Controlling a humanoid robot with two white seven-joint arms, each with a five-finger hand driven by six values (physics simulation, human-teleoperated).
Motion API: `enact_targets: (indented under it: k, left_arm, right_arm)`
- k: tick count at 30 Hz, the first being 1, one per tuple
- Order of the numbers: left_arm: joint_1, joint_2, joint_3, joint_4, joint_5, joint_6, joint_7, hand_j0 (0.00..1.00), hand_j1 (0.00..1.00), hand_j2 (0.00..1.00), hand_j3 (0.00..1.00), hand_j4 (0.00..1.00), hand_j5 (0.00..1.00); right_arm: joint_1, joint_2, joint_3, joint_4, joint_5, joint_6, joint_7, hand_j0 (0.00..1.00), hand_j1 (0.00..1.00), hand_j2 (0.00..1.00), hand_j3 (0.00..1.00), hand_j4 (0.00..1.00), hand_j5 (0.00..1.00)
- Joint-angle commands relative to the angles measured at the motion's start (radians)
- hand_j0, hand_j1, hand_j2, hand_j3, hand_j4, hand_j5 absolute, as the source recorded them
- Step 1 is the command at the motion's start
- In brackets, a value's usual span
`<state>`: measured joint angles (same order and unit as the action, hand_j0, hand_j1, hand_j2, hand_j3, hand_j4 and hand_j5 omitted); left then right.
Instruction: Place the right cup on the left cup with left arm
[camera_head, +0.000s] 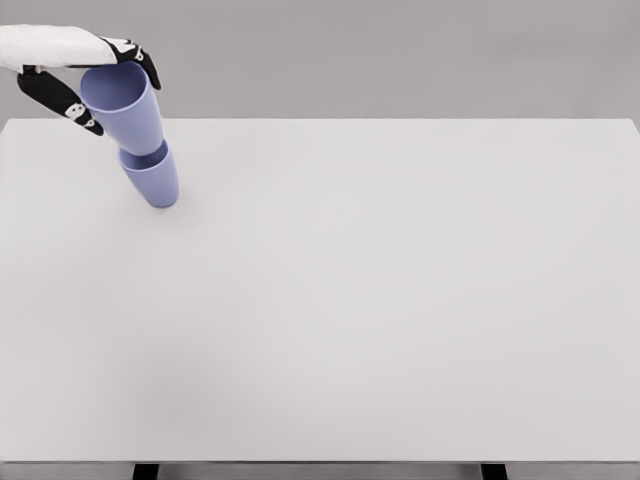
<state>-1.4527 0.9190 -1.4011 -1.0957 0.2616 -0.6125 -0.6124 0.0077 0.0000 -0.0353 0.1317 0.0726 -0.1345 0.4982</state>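
On smooth white table (400, 300), left hand (85, 75) gripping tapered lavender cup (125, 105), just above matching cup (155, 178)

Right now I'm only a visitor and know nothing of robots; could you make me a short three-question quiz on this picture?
1. True or false: the left hand grips the upper cup.
2. Where is the upper cup's base? A) just above the lower cup B) flat on the table C) on a plate
3. What colour are both cups?

Key: 1 true, the fingers close round it; 2 A; 3 light purple-blue.
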Motion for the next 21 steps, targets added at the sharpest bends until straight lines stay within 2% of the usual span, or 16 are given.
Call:
enact_targets:
  k: [1,7,12,21]
  left_arm:
    - [0.0,-0.006,0.001,0.028,0.007,0.002,0.002,0.34,0.34,0.34,0.34,0.34,0.34]
    - [0.006,-0.037,0.001,0.112,0.004,0.002,0.002,0.34,0.34,0.34,0.34,0.34,0.34]
    - [0.009,-0.066,0.001,0.143,0.001,0.002,0.002,0.34,0.34,0.34,0.34,0.34,0.34]
    - [0.034,-0.077,0.001,0.142,-0.004,0.002,0.002,0.34,0.34,0.34,0.34,0.34,0.34]
  right_arm:
    - [0.0,0.0,0.0,0.0,0.001,0.0,0.0,1.0,1.0,1.0,1.0,1.0,1.0]
    - [0.0,0.0,0.0,0.0,0.001,0.0,0.0,1.0,1.0,1.0,1.0,1.0,1.0]
    - [0.0,0.0,0.0,0.0,0.001,0.0,0.0,1.0,1.0,1.0,1.0,1.0,1.0]
    - [0.0,0.0,0.0,0.0,0.001,0.0,0.0,1.0,1.0,1.0,1.0,1.0,1.0]
